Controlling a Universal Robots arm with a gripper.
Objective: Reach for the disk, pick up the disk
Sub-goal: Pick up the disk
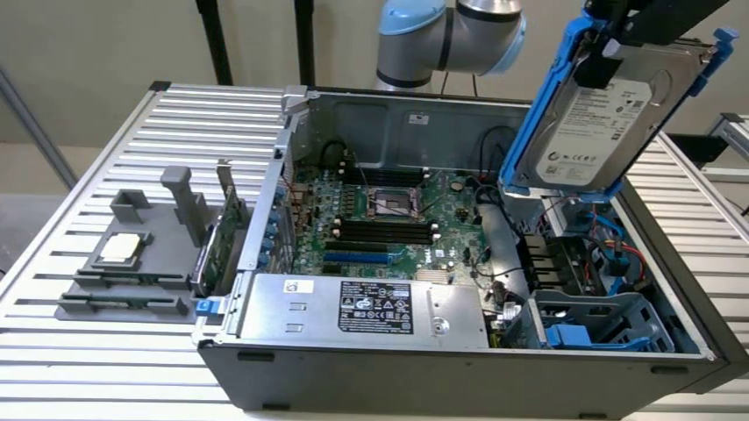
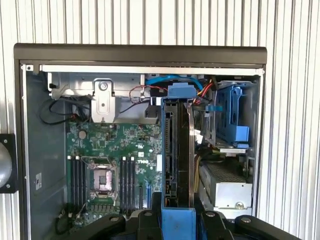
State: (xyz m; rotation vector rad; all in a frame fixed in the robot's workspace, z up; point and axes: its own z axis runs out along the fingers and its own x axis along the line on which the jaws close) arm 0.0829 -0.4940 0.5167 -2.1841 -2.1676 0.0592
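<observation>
**Inspector:** Where was the disk located?

**Assistant:** The disk [image 1: 597,118] was seen held in the air above the open computer case [image 1: 468,373], over the side at the exterior view's right. It was tilted, with its white label turned to the camera and blue rails along both long edges. No contact with the case was observed.

**Inspector:** And the fingers?

**Assistant:** The gripper [image 1: 626,44] was found closed on the disk's upper end, with the fingers set part-way apart and the blue carrier clamped between them. In the wrist view the disk was seen edge-on, hanging below the gripper to the right of the motherboard [image 1: 387,219].

**Inspector:** What else was recorded?

**Assistant:** A silver power-supply box [image 1: 351,307] was noted along the case's near wall. A small chip [image 1: 122,249] was noted on a grey holder [image 1: 129,294] on the slatted table [image 1: 70,368] at the exterior view's left, well apart from the disk.
</observation>
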